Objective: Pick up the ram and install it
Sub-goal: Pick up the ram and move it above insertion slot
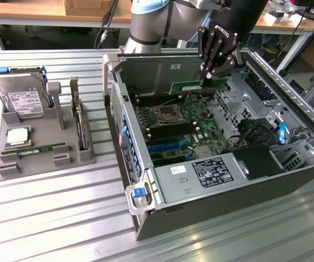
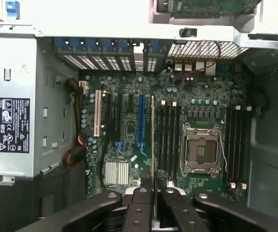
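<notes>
The claw [image 2: 154, 191] is clenched near the middle of the ram [image 2: 152, 140]. It holds the stick on its thin edge, apparently to line it up with the black memory slots [image 2: 170, 140] below. The stick hangs above the motherboard [image 2: 129, 159] inside the open computer case [image 1: 211, 210], not yet seated. A matching stick [image 1: 42, 148] lies on the grey tray [image 1: 15, 169], well apart.

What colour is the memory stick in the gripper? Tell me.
Green. The exterior view shows the memory stick best, held in the gripper.
</notes>
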You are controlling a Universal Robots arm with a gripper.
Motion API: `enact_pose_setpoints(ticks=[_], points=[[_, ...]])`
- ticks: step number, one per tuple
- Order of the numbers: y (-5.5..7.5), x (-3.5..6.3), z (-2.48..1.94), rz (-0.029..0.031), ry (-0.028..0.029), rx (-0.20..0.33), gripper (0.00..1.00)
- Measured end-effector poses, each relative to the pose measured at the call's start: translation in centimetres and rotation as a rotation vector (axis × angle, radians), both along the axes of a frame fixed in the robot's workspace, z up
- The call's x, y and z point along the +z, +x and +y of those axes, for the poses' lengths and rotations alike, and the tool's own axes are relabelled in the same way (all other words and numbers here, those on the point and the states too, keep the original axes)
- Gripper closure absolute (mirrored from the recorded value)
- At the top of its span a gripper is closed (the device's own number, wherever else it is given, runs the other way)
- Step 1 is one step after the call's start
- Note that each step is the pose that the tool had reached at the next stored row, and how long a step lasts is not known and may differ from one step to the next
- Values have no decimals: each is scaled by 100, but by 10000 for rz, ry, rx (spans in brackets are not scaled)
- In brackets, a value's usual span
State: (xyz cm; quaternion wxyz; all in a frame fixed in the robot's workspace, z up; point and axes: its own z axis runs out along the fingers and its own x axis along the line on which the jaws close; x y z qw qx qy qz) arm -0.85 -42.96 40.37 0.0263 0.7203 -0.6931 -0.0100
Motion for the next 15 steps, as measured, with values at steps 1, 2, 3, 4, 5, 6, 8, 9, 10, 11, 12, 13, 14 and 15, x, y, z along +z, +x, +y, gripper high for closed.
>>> enact_pose_setpoints(ticks=[1,2,3,4,5,6,8,9,10,11,12,13,14,15], points=[[25,0,0,0,-4,0,87],[62,0,0,0,-8,0,87],[82,0,0,0,-10,0,87],[116,0,0,0,-15,0,87],[148,1,0,1,-21,0,87],[177,0,1,0,-24,0,87],[248,0,0,0,-31,0,87],[286,0,0,0,-37,0,87],[313,0,0,0,-40,0,87],[332,0,0,0,-42,0,87],[360,0,0,0,-46,0,87],[381,0,0,0,-49,0,87],[405,0,0,0,-52,0,87],[432,0,0,0,-54,0,87]])
